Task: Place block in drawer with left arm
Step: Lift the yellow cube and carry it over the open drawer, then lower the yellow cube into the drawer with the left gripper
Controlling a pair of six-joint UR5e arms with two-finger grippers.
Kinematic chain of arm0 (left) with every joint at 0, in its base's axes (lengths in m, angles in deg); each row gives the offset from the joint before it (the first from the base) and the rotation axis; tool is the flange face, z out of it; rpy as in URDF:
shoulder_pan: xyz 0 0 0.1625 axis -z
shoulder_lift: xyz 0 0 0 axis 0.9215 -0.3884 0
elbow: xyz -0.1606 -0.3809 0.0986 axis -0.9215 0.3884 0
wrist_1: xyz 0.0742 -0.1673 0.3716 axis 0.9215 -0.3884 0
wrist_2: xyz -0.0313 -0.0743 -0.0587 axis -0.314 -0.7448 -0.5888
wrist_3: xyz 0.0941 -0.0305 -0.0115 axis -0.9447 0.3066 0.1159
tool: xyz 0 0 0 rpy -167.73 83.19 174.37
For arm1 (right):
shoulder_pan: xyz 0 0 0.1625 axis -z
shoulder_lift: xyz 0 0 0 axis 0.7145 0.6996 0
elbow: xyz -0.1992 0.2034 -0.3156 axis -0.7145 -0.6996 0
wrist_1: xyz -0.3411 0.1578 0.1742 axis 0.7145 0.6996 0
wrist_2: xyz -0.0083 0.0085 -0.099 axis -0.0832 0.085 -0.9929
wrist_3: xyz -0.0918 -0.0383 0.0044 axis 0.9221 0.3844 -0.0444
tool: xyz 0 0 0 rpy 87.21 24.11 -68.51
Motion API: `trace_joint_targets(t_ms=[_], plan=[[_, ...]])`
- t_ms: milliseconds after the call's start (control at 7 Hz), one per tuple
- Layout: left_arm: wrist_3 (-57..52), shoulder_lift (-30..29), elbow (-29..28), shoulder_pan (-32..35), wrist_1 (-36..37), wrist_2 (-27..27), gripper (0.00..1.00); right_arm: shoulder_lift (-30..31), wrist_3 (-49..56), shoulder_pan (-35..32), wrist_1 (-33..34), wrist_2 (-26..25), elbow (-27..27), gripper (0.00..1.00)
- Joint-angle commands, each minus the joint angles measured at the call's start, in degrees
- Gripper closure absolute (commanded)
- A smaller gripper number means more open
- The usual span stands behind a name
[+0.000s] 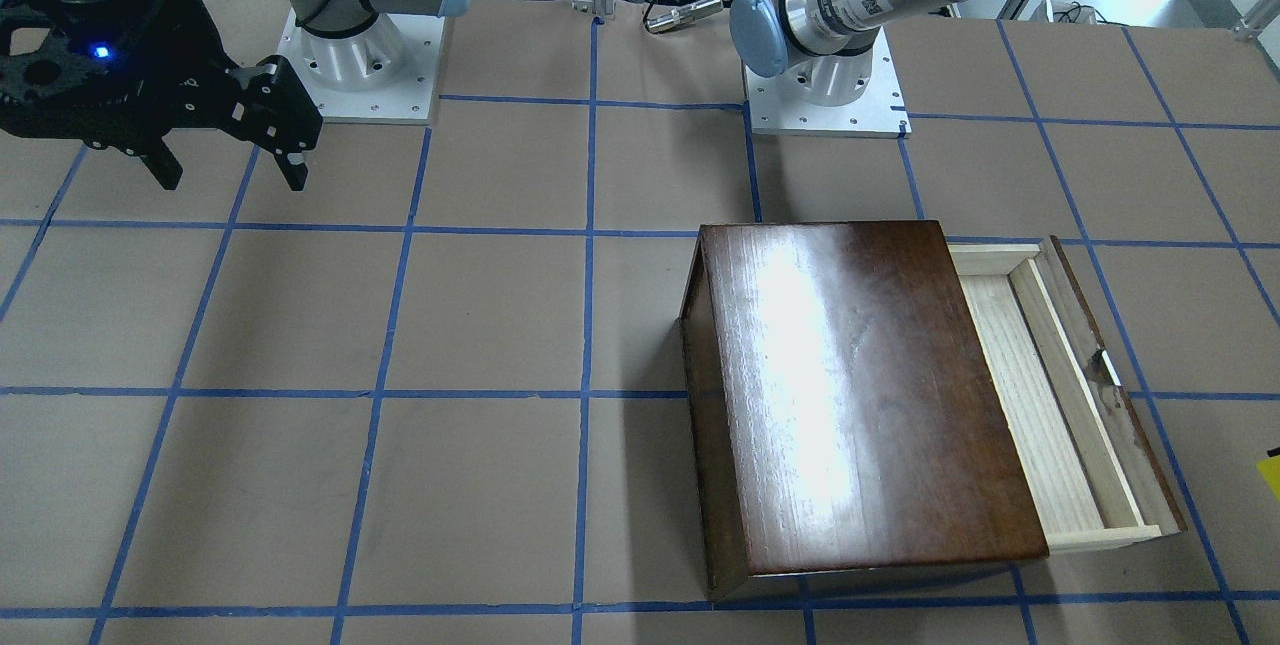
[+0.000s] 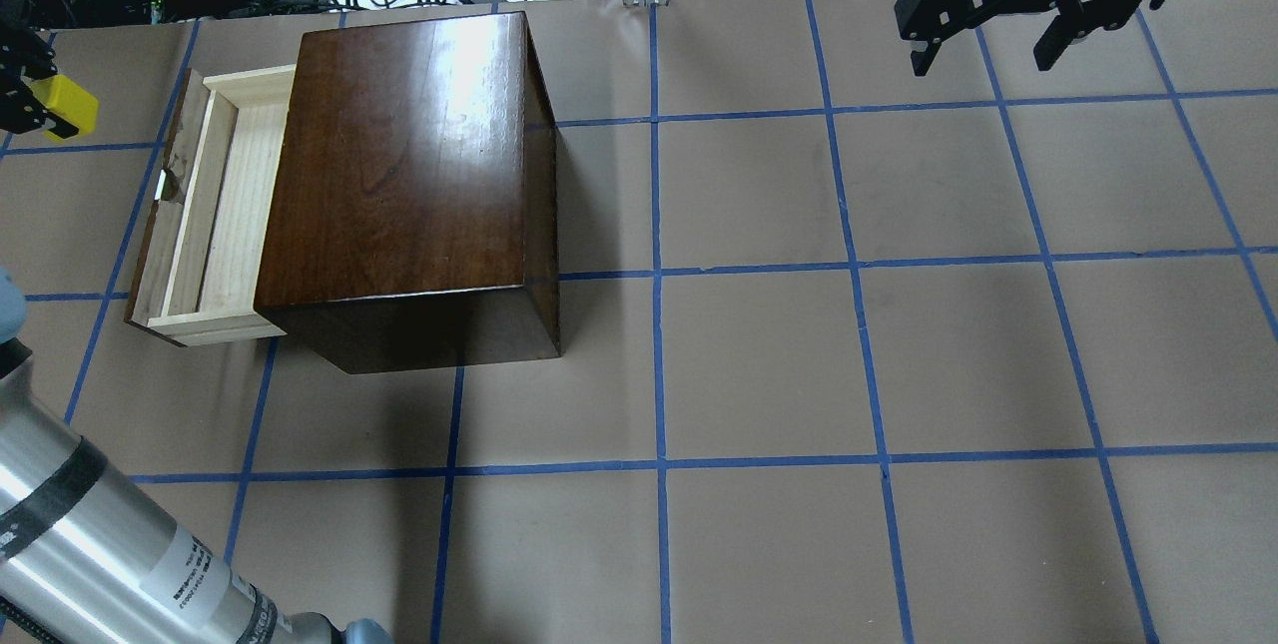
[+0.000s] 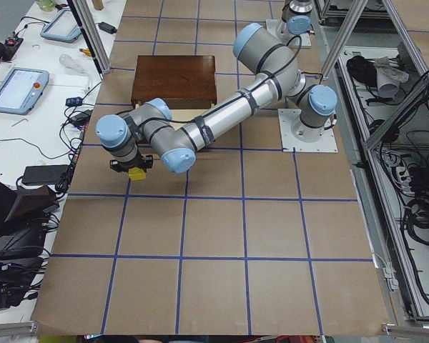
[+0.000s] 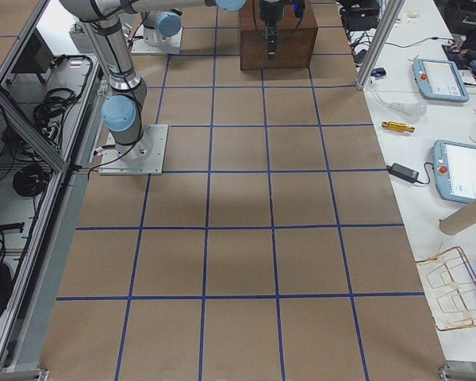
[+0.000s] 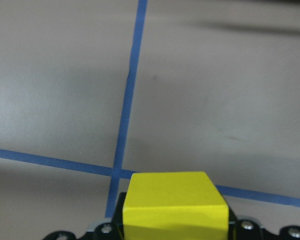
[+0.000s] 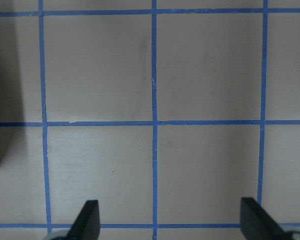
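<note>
**Block** [image 2: 68,108]: yellow cube, pinched in the left gripper [image 2: 28,105]. The wrist view shows it above bare table [image 2: 749,354]. It is just beyond the drawer's front panel [image 2: 148,255], not yet over the tray.

**Drawer** [image 2: 215,210]: pulled partway out of the box [image 2: 399,165]. We see a narrow pale strip of floor between the panel and the box's edge, with nothing in it.

**Right gripper** [image 1: 232,175]: fingers spread, holding nothing, well apart from the box.

**Step in hand, as we judge it:** carry the block to the drawer and release it.

**Handling notes:**
- We would lift the block over the panel and its pull [image 2: 162,185] rather than slide it in.
- Centre it along the strip's length.
- Keep the fingers in line with the strip so they clear the panel and the box.
- Lower it close to the floor before parting the fingers, so the cube does not bounce out.
</note>
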Motion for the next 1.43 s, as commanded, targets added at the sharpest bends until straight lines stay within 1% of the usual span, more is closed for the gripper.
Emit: trace_joint_targets(t_ms=[0,286,571,857,1000,1143,1286], plan=[[2.3,8.28,6.14,2.08,-4.77,0.45,1.0,0.0,0.0,-0.04,0.0,-0.06,0.0,0.0],[8.52,15.59,13.53,7.44,-4.86,1.93,1.0,0.08,0.0,0.04,0.0,0.03,0.0,0.0],[9.86,20.61,21.87,11.4,-2.59,1.68,1.0,0.08,0.0,0.04,0.0,0.03,0.0,0.0],[7.95,23.43,31.71,12.38,7.13,1.77,1.0,0.0,0.0,-0.04,0.0,0.03,0.0,0.0],[7.94,24.31,34.37,12.47,9.44,1.77,1.0,0.08,0.0,-0.04,0.0,0.03,0.0,0.0],[7.07,23.45,36.05,12.47,12.68,1.77,1.0,0.0,0.0,-0.04,0.0,-0.06,0.0,0.0],[4.71,23.27,37.81,12.47,15.07,2.99,1.0,0.0,0.0,-0.04,0.0,0.03,0.0,0.0]])
